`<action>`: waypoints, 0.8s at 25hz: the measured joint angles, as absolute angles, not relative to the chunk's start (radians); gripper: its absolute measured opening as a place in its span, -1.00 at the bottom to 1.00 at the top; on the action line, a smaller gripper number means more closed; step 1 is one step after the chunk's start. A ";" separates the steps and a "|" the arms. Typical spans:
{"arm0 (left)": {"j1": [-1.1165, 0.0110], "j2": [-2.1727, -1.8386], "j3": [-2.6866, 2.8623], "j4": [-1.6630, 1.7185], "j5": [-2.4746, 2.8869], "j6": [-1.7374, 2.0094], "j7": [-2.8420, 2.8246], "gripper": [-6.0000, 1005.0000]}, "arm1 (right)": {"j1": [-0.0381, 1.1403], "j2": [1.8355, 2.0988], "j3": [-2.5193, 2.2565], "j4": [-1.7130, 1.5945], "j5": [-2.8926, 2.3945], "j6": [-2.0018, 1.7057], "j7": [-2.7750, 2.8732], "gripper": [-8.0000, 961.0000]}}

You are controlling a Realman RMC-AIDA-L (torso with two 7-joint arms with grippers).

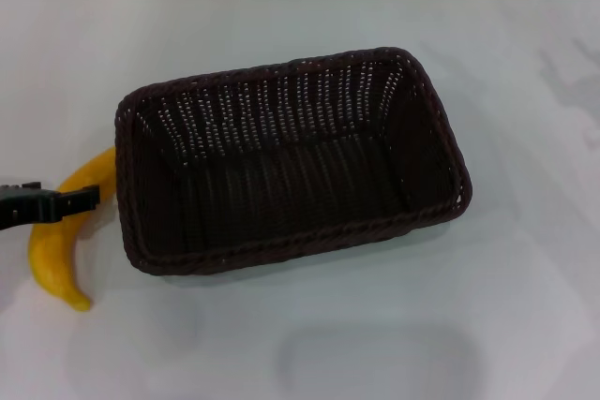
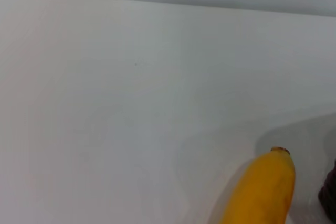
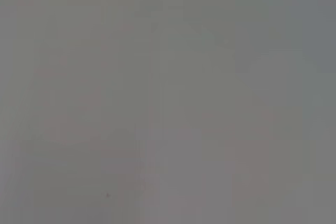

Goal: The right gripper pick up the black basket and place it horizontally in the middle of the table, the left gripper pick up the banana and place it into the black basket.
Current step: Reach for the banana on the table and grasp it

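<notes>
The table (image 1: pixel 525 325), a plain smooth white-grey surface, was taken up near its middle by the black basket (image 1: pixel 291 166), which was set down lengthwise: a large rectangular woven wicker piece with rounded corners, a braided rim and openwork sides, and nothing inside it. The banana (image 1: pixel 67 231), curved, yellow-orange and unpeeled, was found just left of the basket, its upper end close against the basket's wall. The left gripper (image 1: pixel 82 200) was placed over the banana's middle; its fingers were wide apart, not clamped. A grip across the middle would be judged best, and a lift clear of the braided rim. The right gripper was not seen.
</notes>
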State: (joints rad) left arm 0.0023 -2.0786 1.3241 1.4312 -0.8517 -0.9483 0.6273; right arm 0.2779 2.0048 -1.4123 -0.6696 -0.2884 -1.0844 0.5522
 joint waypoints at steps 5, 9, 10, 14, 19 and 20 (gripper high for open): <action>-0.007 -2.080 1.323 1.418 -0.853 -0.946 0.634 0.72 | 0.278 2.005 -1.413 -0.674 -0.288 -1.084 0.552 0.17; -0.025 -2.080 1.322 1.392 -0.853 -0.944 0.636 0.72 | 0.278 2.005 -1.413 -0.676 -0.288 -1.084 0.552 0.17; -0.028 -2.080 1.322 1.387 -0.853 -0.944 0.637 0.72 | 0.278 2.005 -1.413 -0.678 -0.288 -1.084 0.552 0.17; -0.038 -2.079 1.322 1.373 -0.853 -0.936 0.642 0.72 | 0.278 2.005 -1.414 -0.683 -0.288 -1.084 0.551 0.17; -0.045 -2.079 1.322 1.365 -0.853 -0.929 0.646 0.65 | 0.278 2.005 -1.416 -0.686 -0.288 -1.083 0.551 0.16; -0.050 -2.077 1.322 1.358 -0.853 -0.927 0.647 0.62 | 0.278 2.005 -1.416 -0.686 -0.288 -1.083 0.551 0.16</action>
State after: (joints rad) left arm -0.0500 -2.0773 1.3222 1.3577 -0.8534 -0.9274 0.6469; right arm 0.2776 2.0049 -1.4155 -0.6862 -0.2883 -1.0834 0.5513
